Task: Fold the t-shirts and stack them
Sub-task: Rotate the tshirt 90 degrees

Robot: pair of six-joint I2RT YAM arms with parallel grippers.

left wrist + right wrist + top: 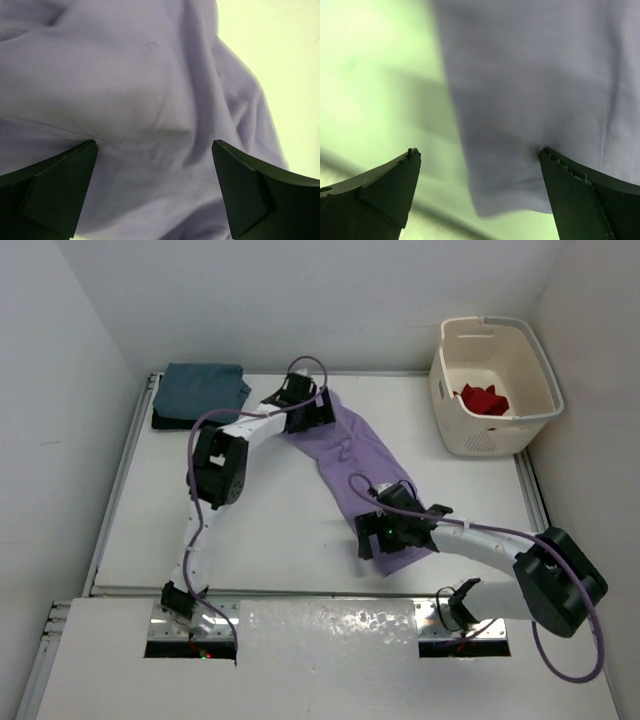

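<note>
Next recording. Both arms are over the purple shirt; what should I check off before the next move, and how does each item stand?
1. Left gripper open: ok, jaws wide over the purple shirt's far end.
2. Right gripper open: ok, jaws wide over its near edge.
3. Contact with the cloth: cannot tell.
4. Purple shirt lying flat: not ok, creases show in the left wrist view.
5. Stack ready: ok, teal shirt folded on black shirt at the far left corner.
6. All shirts out of the basket: not ok, red shirt inside.
</note>
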